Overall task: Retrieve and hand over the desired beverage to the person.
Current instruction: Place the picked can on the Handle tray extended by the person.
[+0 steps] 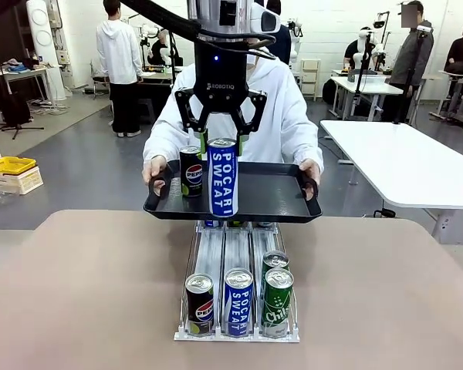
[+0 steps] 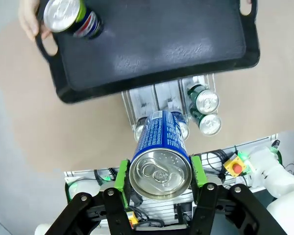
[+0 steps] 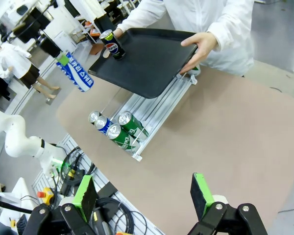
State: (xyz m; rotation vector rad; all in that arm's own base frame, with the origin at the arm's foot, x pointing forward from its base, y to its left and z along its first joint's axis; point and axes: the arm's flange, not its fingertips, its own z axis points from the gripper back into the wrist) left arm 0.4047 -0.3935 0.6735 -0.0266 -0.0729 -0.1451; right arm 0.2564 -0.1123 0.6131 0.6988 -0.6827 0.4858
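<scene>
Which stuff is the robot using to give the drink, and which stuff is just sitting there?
Part of the job:
- Pocari Sweat can, gripped in the left hand
- black tray
- the person holding it

Just sitting there:
- Pepsi can on the tray
- can rack holding spare cans
- right hand, open, empty

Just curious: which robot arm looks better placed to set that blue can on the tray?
The left. Its hand already grips the blue can right at the tray the person holds. The right hand is open, holding nothing, farther back over the table.
</scene>
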